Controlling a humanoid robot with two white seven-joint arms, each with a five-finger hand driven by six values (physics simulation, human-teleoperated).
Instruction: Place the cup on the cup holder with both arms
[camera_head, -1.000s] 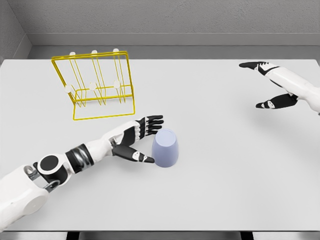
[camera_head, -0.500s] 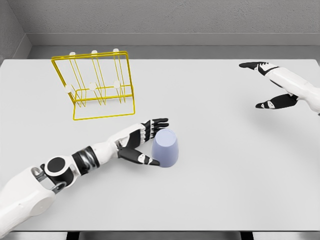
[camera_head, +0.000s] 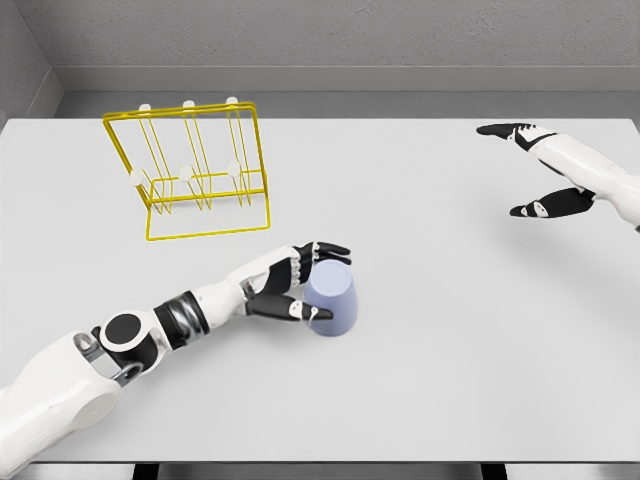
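Pale lavender-blue tapered plastic cup (camera_head: 331, 299) upside down on flat grey-white tabletop (camera_head: 420, 380), just right of and below frame centre, wider end down.

Left five-finger hand (camera_head: 298, 281), white with black fingers, entering from lower left and wrapped round left side of cup: fingers (camera_head: 330, 251) curled over the far upper edge, thumb (camera_head: 305, 312) pressed on the near side. Grasping, contact on both sides; cup base looks to be on the table, though lift-off cannot be ruled out from this view.

Yellow wire cup holder rack (camera_head: 192, 168) with white-tipped pegs in upper left of frame, standing upright on table, well apart from cup, up and to the left of it. Nothing hanging on pegs.

Right five-finger hand (camera_head: 540, 170) at upper right edge of frame, well apart from cup and rack. Fingers spread and released, holding nothing: one black fingertip group pointing left near the top, thumb lower down, also pointing left. Hovering over or near tabletop; contact with surface not discernible.

Grey wall (camera_head: 350, 40) across top of frame behind table.
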